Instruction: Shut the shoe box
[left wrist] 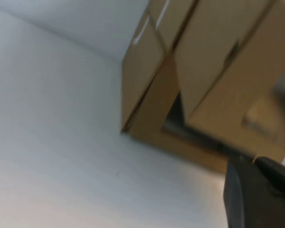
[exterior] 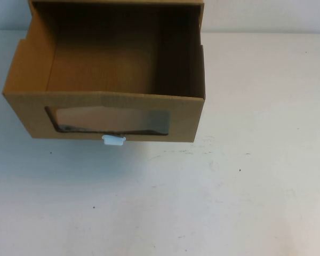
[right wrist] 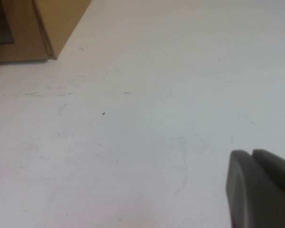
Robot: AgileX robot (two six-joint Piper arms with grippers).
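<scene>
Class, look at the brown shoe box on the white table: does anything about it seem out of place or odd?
Yes. The shoe box stands pulled open, its empty inside exposed behind the windowed front panel and white tab. The left claw is beside the box; the right claw is over bare table.

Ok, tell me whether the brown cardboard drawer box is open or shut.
Open. The brown cardboard drawer box is pulled out, its bare inside visible from above. Left pincer sits beside it; right pincer hovers over the white table.

brown shoe box point(exterior: 104, 80), drawer pulled open
</scene>
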